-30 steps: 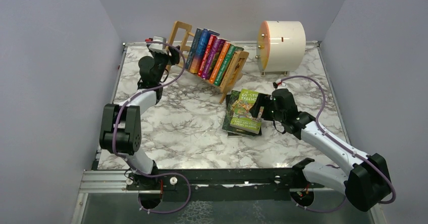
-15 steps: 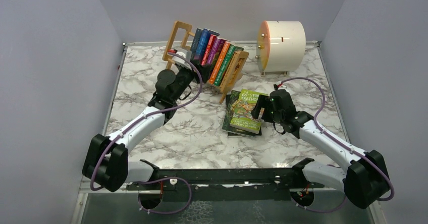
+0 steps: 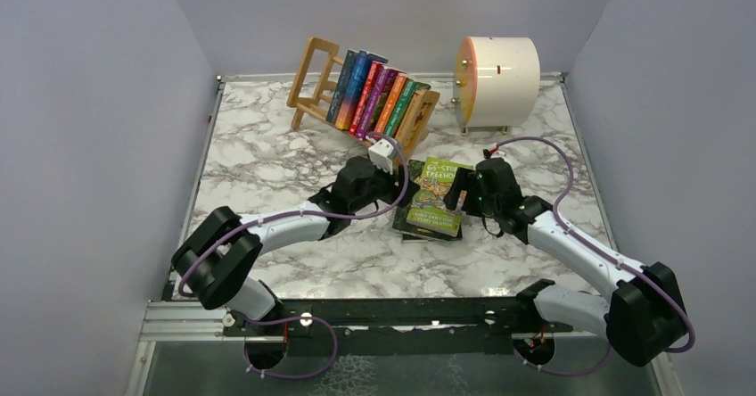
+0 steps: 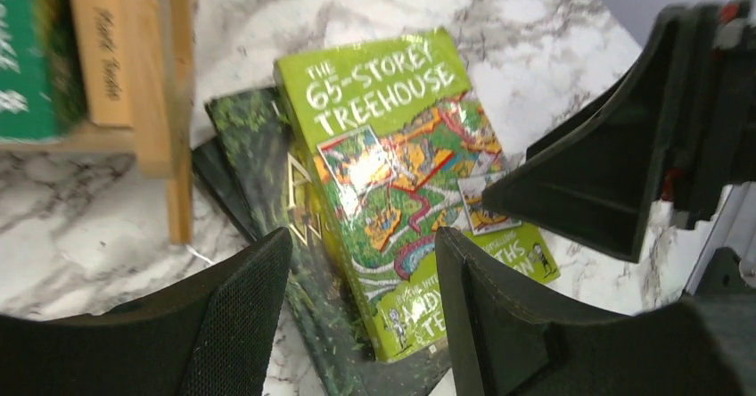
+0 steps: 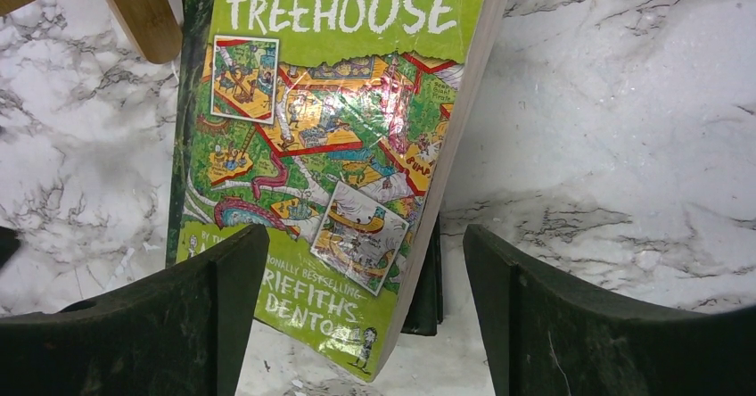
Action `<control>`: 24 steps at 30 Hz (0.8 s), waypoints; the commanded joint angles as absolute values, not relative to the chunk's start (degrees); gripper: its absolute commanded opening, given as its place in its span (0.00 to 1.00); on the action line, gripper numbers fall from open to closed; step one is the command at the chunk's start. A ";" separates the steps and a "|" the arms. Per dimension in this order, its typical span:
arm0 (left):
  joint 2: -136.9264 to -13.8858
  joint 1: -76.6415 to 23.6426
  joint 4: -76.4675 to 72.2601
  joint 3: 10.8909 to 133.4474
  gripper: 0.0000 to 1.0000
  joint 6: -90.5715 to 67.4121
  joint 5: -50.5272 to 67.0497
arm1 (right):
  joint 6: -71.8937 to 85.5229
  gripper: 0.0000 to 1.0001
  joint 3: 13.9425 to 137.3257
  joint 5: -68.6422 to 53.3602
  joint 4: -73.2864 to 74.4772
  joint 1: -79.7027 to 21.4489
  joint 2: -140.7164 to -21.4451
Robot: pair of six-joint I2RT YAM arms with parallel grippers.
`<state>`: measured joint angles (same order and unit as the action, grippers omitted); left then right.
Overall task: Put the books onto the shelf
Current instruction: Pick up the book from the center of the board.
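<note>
Books (image 3: 379,102) mostly stand in the shelf (image 3: 310,73) at the back of the tabletop (image 3: 267,164), leaning in a row. What you have left lies flat just in front of its right end piece (image 4: 178,146): the green book (image 3: 435,195), askew on a dark book (image 4: 254,137). There may be another underneath; I cannot tell.

Agreed, and look how you are set up. Your left gripper (image 4: 361,244) hangs over the near left of that green cover, jaws apart with nothing between them. Your right gripper (image 5: 365,235) straddles the near right corner, jaws wide and also empty. The two are close to each other across one thick book, so if you close in from both sides at once they may knock together.

The other worry is the grasp itself. The cover looks glossy and the book lies flat, so a finger coming down may only press on it, or skate it sideways off the dark book.

And sideways toward the back means into the end piece. Push there and you could shove the shelf and tip the leaning row.

Then the carry: held by one corner, a paperback this thick will likely sag or slip out.

The free room I see is at the shelf's left end, so your path crosses the standing spines. Clip one and the row could topple.
</note>
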<state>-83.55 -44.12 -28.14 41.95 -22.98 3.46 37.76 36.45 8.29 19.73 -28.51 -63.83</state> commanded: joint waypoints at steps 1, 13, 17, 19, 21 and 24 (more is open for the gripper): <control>-88.51 -45.69 -28.65 42.30 0.54 -26.31 2.69 | 37.82 0.79 36.37 9.48 17.89 -28.64 -64.46; -94.88 -46.05 -30.10 43.37 0.60 -29.69 4.75 | 36.84 0.78 35.71 6.09 16.14 -28.58 -65.80; -95.97 -46.05 -31.26 43.46 0.60 -30.71 6.30 | 36.83 0.77 35.14 4.37 15.21 -28.63 -66.24; -96.59 -46.05 -31.90 43.51 0.60 -31.20 6.94 | 36.91 0.75 34.78 3.44 14.66 -28.58 -66.46; -97.10 -46.05 -32.36 43.61 0.60 -31.50 7.56 | 36.91 0.74 34.56 2.75 14.15 -28.65 -66.78; -98.53 -46.04 -33.07 43.59 0.60 -32.05 8.20 | 36.68 0.71 34.45 1.40 13.51 -28.63 -67.07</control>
